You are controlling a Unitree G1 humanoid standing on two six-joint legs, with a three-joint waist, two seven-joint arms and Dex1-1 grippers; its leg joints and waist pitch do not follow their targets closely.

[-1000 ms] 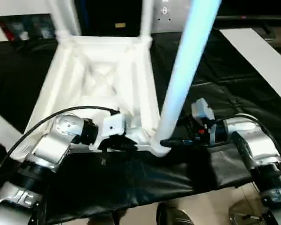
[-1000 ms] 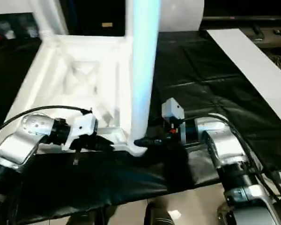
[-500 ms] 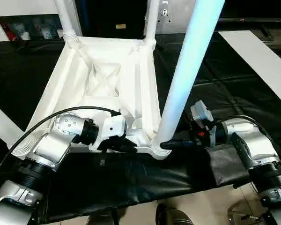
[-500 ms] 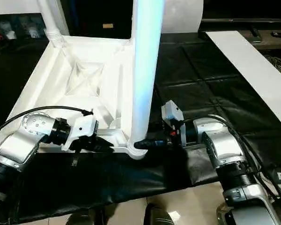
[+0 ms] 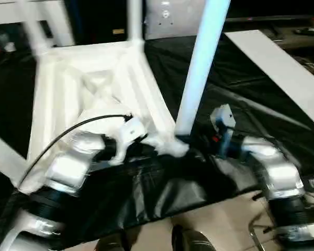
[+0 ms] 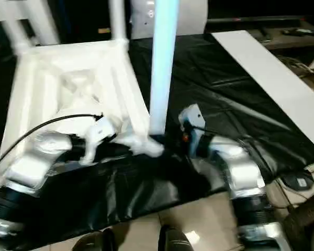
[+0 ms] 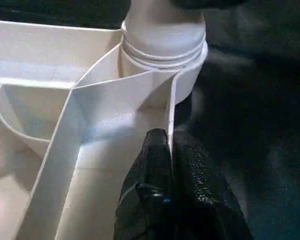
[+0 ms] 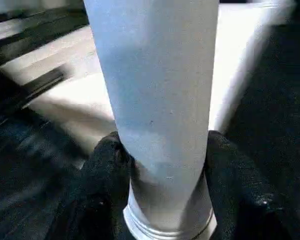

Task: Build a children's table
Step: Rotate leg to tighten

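Note:
The children's table (image 5: 94,78) lies upside down on the black worktable, ribbed underside up. White legs (image 5: 135,21) rise from its far corners. A tall leg (image 5: 199,68) stands in the near right corner socket (image 5: 175,147). My left gripper (image 7: 172,160) is shut on the thin rim wall of the table right beside that socket; in the head views the left gripper (image 5: 146,149) sits at the table's near edge. My right gripper (image 8: 162,170) is shut on the base of that leg, one black finger (image 8: 110,165) on each side, reaching in from the right (image 5: 191,141).
The black-covered worktable (image 5: 240,94) stretches to the right, with a long white board (image 5: 282,68) lying across its far right. Another white leg (image 5: 2,157) crosses the left edge. The worktable's front edge drops to a pale floor, where dark feet (image 5: 188,243) show.
The head camera has swung and tilted, so the whole picture has shifted. Both grippers stay at the same near right corner of the table.

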